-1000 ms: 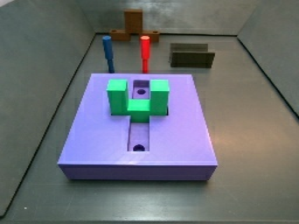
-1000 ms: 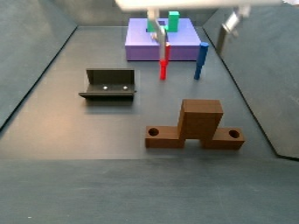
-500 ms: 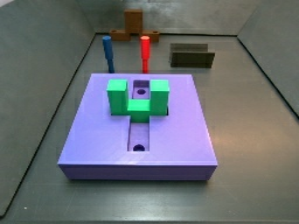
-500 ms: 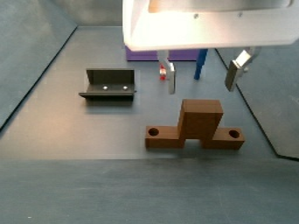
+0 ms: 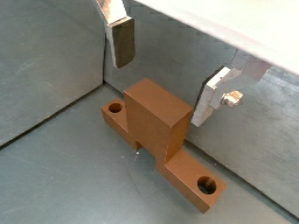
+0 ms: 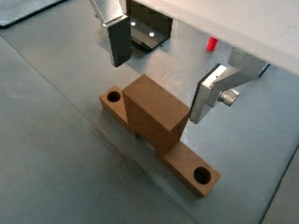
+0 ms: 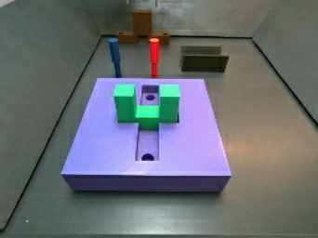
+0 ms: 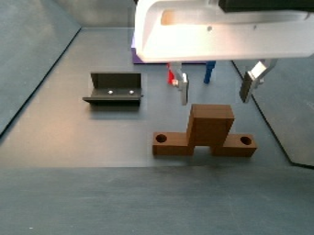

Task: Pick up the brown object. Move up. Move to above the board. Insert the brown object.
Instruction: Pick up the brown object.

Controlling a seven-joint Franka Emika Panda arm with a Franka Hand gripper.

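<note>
Brown object (image 5: pixel 158 131) on floor; claw (image 5: pixel 167 72) spread wide directly above.

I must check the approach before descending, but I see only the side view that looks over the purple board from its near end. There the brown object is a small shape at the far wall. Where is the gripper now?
Observer: The gripper hangs above the brown object, jaws open, holding nothing.
Operator: Do the fingers stand on both sides of the raised block?
Observer: Yes. In both wrist views one finger is beyond one side of the block and the other on the opposite side, neither touching it.
Operator: Which way does its flat base lie?
Observer: In a wrist view the base runs roughly along the line between the fingers, a round hole near each end.
</note>
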